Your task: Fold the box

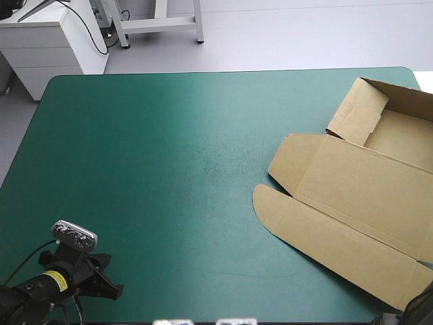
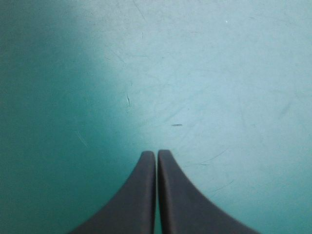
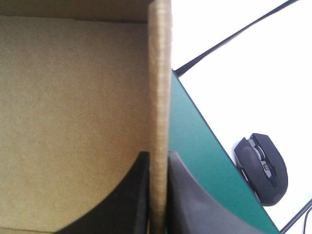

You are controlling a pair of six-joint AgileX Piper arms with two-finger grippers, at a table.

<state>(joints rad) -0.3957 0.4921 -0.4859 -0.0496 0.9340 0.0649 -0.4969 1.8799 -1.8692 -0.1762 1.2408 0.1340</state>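
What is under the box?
The box lies on the teal-green cover, which shows around it. The part beneath the box is hidden; anything there cannot be seen.

The cover (image 1: 169,169) is plain teal-green without any pattern, marked only by faint pale scratches and scuffs around its middle. At 3 to 4 o'clock on it, the box (image 1: 358,183) is unprinted brown with slightly darker lines along its creases. Its cut edge looks smooth and blurred in the right wrist view. The left gripper (image 2: 156,153) and the right gripper (image 3: 158,155) are matt black. A yellow label (image 1: 57,279) marks the left arm at 7 o'clock. Beyond the table's edge, a mouse (image 3: 263,168) is black with grey buttons.
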